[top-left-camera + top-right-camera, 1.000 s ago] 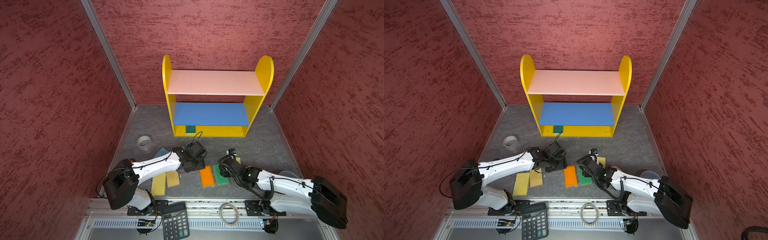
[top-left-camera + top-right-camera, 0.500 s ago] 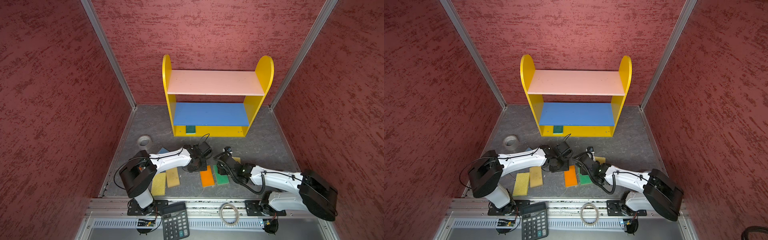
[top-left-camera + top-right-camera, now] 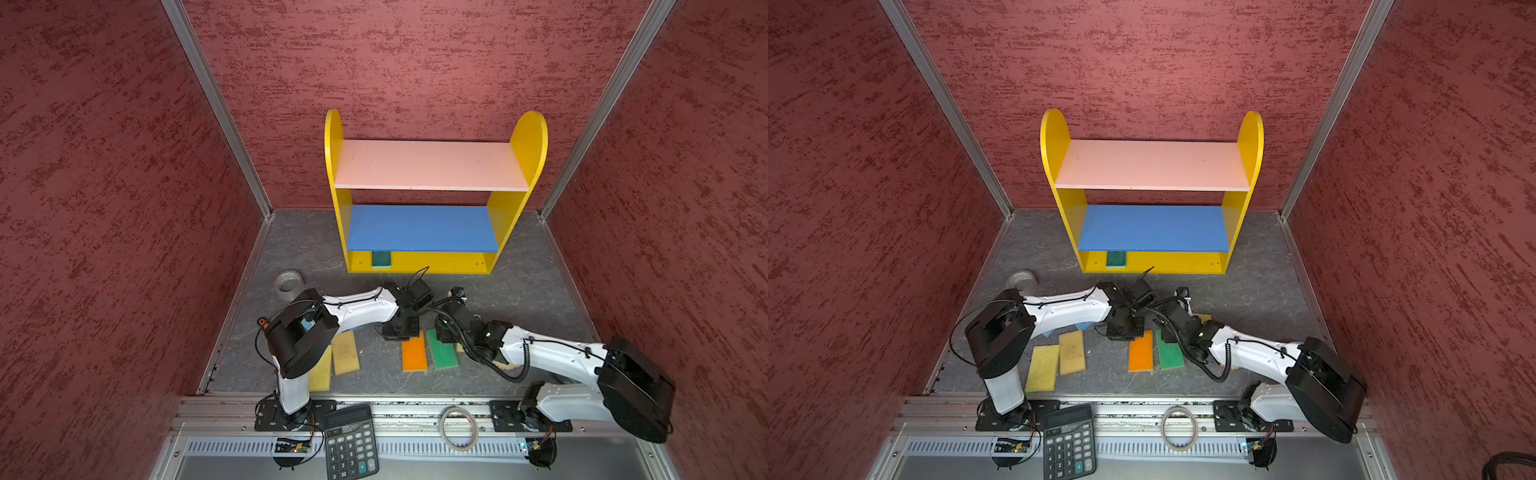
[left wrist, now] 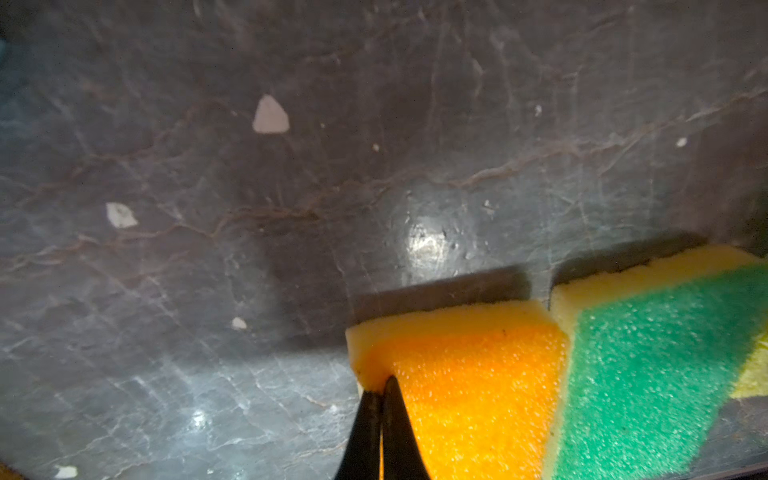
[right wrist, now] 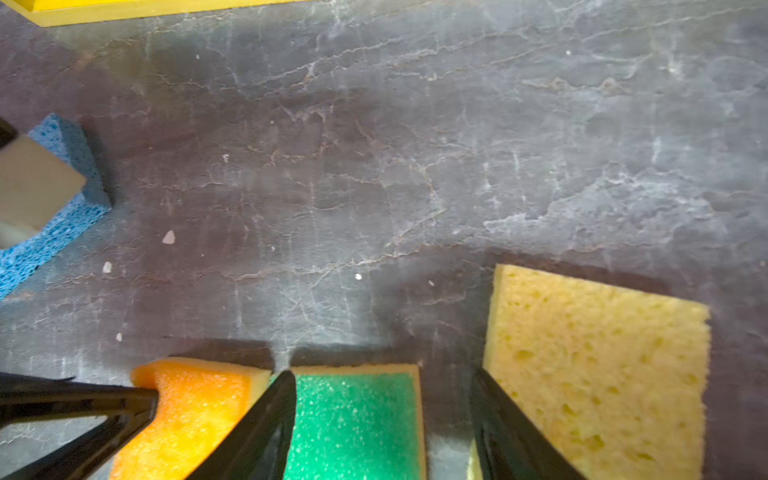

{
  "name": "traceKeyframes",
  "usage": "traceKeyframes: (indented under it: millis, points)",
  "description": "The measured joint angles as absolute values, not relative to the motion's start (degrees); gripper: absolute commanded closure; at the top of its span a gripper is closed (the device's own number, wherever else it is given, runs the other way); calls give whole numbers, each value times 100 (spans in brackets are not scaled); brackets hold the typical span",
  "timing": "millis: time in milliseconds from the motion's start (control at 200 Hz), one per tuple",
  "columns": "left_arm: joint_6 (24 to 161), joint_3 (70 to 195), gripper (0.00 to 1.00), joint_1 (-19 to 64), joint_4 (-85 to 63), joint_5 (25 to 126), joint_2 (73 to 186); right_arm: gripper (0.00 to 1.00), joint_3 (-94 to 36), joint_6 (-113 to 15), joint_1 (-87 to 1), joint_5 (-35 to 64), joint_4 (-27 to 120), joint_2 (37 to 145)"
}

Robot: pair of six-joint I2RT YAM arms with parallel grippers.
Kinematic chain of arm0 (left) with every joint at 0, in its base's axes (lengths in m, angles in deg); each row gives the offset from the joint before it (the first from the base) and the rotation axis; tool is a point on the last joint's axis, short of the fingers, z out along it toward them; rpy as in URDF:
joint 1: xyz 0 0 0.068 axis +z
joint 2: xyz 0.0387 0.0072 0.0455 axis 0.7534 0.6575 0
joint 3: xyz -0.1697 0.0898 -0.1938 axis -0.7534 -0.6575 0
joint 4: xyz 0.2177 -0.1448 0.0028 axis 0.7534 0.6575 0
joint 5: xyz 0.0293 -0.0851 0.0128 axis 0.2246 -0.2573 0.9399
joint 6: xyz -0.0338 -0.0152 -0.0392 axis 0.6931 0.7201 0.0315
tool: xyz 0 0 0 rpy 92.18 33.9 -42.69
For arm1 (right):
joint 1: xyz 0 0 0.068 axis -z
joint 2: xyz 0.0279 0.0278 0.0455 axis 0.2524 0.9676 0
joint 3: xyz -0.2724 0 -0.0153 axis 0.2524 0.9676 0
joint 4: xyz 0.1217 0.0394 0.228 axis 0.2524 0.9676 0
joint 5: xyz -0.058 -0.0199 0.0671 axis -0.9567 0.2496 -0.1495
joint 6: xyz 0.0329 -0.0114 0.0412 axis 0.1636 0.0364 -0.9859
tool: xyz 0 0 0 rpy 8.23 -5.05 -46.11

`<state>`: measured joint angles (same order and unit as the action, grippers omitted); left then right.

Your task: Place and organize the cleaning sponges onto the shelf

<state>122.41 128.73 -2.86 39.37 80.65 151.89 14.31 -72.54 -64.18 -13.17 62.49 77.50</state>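
the shelf (image 3: pixel 432 170) stands at the back of the floor (image 3: pixel 374 291), one green sponge (image 3: pixel 381 259) on its bottom board. other sponges (image 3: pixel 345 353) lie in front. right gripper (image 5: pixel 380 374) is spread astride the green-topped sponge (image 5: pixel 357 419). left gripper (image 4: pixel 380 384) has its fingers pressed together, tips pressing into a corner of the orange-topped sponge (image 4: pixel 478 382) just beside it.

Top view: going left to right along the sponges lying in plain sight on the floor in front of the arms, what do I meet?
Bright yellow sponge → tan sponge → orange-topped sponge → green-topped sponge.
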Motion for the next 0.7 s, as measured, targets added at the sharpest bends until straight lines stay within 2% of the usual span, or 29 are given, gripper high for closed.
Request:
traceKeyframes:
  millis: [296, 701]
  points:
    - [11979, 13350, 100, 543, 3846, 8235, 15189, 33, 1051, -6961, -6302, -1208, 6266, 7664]
    - [11852, 13916, 100, 938, 2744, 8358, 15600, 41, 977, -7044, -5940, -478, 4599, 7975]
